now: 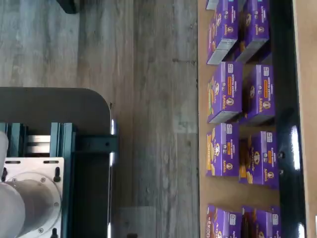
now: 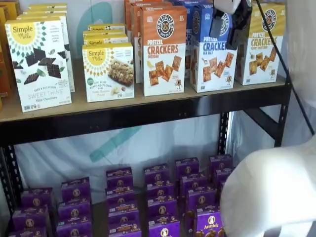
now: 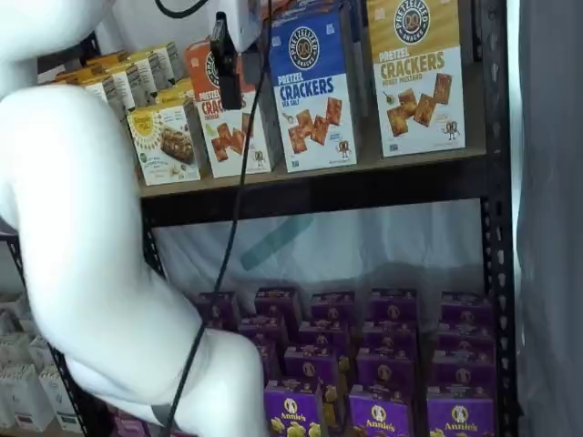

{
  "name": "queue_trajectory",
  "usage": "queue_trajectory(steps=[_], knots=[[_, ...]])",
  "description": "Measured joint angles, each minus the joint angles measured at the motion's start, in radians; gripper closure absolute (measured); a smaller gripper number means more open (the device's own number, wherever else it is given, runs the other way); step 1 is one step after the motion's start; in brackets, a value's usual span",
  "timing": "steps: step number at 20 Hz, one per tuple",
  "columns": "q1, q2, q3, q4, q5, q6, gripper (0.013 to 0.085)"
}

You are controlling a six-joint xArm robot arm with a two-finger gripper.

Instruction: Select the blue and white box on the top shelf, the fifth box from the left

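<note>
The blue and white box (image 2: pixel 212 69) stands upright at the front of the top shelf (image 2: pixel 148 112), between an orange box and a yellow-topped box; it also shows in a shelf view (image 3: pixel 314 100). My gripper (image 2: pixel 227 35) hangs from the upper edge in front of the box's blue upper half. Its two black fingers stand apart with the box's logo showing between them, and they hold nothing. In a shelf view only one finger (image 3: pixel 224 73) shows side-on, in front of the orange box. The wrist view shows neither the box nor the fingers.
The orange Cheddar box (image 2: pixel 164 49) and the yellow-topped box (image 2: pixel 261 44) flank the blue and white one. Simple Mills boxes (image 2: pixel 108 71) stand further left. Purple boxes (image 2: pixel 158 197) fill the lower shelf. My white arm (image 3: pixel 82 228) and cable (image 3: pixel 232 228) fill the foreground. The dark mount (image 1: pixel 49 163) shows in the wrist view.
</note>
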Motion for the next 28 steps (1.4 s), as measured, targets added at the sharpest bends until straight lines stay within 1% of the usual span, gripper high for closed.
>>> queue_trajectory(steps=[1, 2, 3, 5, 7, 10, 13, 20, 23, 25, 28], knots=[[0.007, 0.008, -0.009, -0.013, 0.016, 0.002, 0.0130], [0.025, 0.024, -0.022, -0.048, 0.053, 0.005, 0.0130], [0.028, 0.024, -0.017, -0.060, 0.061, 0.003, 0.0130], [0.021, 0.014, 0.000, -0.062, 0.059, -0.003, 0.0130], [0.007, 0.005, 0.014, -0.047, 0.051, -0.011, 0.0130], [-0.014, -0.004, 0.028, -0.011, 0.038, -0.020, 0.0130], [-0.020, -0.017, 0.041, 0.021, 0.005, -0.015, 0.0130], [-0.029, -0.011, 0.030, 0.115, -0.051, 0.012, 0.0130], [-0.048, -0.018, 0.041, 0.182, -0.117, 0.018, 0.0130], [-0.060, -0.015, 0.039, 0.213, -0.145, 0.019, 0.0130], [-0.080, 0.003, 0.016, 0.248, -0.161, 0.015, 0.0130]])
